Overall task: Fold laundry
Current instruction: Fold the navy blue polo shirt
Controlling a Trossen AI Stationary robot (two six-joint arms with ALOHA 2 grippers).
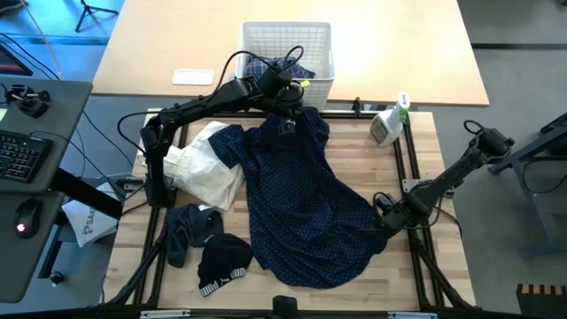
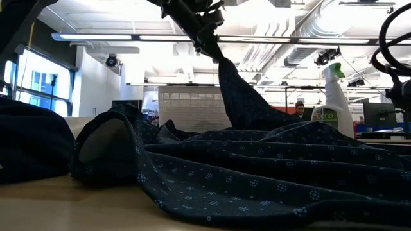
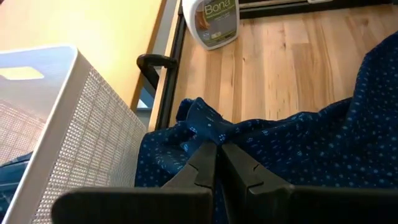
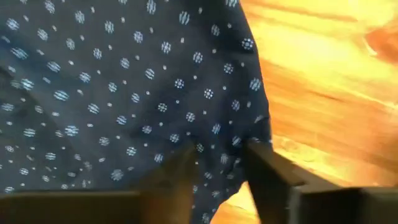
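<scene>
The navy shirt with tiny white dots [image 1: 297,199] lies spread over the middle of the table. Its far end is raised near the white basket [image 1: 319,44], with my left gripper [image 3: 217,155] shut on it. In the low view the cloth hangs from that gripper [image 2: 204,35] down to the table. My right gripper [image 4: 217,155] is open and points down at the shirt's right edge [image 1: 376,221]. One finger is over the cloth and the other over bare wood. A plaid shirt [image 1: 266,66] lies in the basket. My left gripper pinches a bunched fold at the shirt's far end [image 3: 208,132] between its two fingers, slanting down from the table's left. That end is lifted; the cloth hangs below and the rest lies on the table [image 2: 270,173]. My right gripper: I cannot tell whether it touches the shirt's edge [image 4: 252,118].
A cream garment [image 1: 208,168] lies left of the shirt, with dark pieces [image 1: 190,230] and a black piece [image 1: 223,261] near the front left. A spray bottle [image 1: 388,124] stands at the far right. Bare wood [image 1: 416,151] shows right of the shirt.
</scene>
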